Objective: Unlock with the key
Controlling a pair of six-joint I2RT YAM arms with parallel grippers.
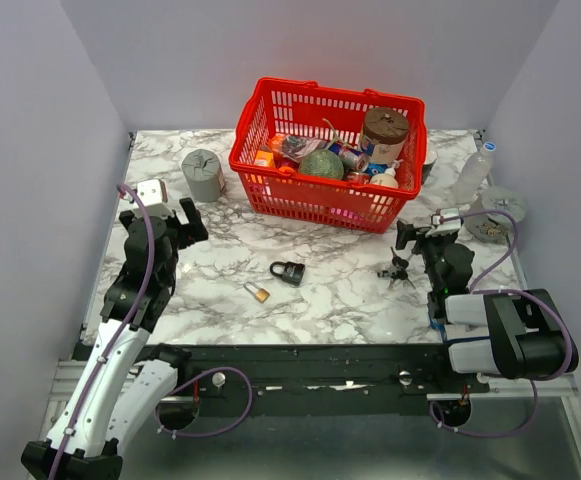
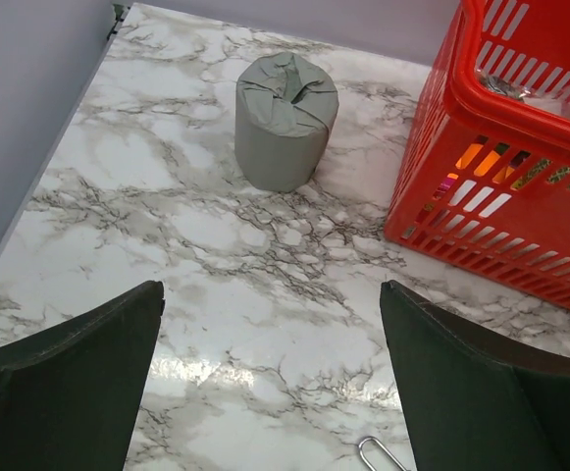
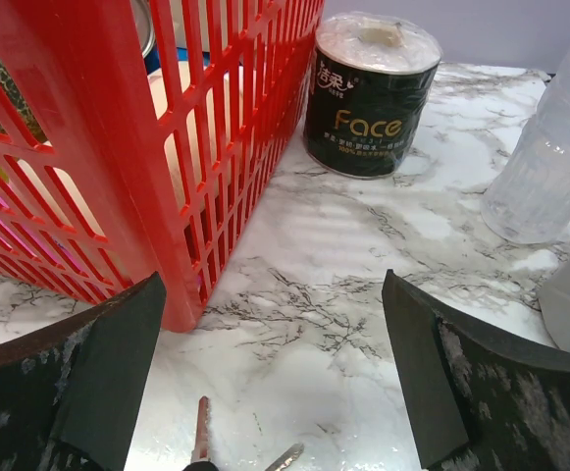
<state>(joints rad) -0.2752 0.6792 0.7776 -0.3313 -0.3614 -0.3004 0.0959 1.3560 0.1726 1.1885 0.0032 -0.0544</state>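
The key bunch [image 1: 398, 272], dark heads with thin silvery blades, lies on the marble table just left of my right arm. In the right wrist view only two blade tips [image 3: 202, 430] show at the bottom edge, between my fingers. My right gripper [image 1: 422, 232] [image 3: 273, 280] is open and empty just above and beyond the keys. The black padlock [image 1: 288, 272] lies mid-table, with a small brass padlock [image 1: 258, 293] beside it to the near left. My left gripper [image 1: 162, 222] [image 2: 272, 289] is open and empty at the far left, well away from both locks.
A red basket [image 1: 315, 208] full of items stands at the back centre and also shows in the left wrist view [image 2: 481, 196] and close to my right gripper's left finger [image 3: 118, 147]. There are also a grey roll [image 2: 285, 118], a dark can [image 3: 368, 98], a plastic bottle [image 3: 549, 167], and a thin silver loop [image 2: 381, 454].
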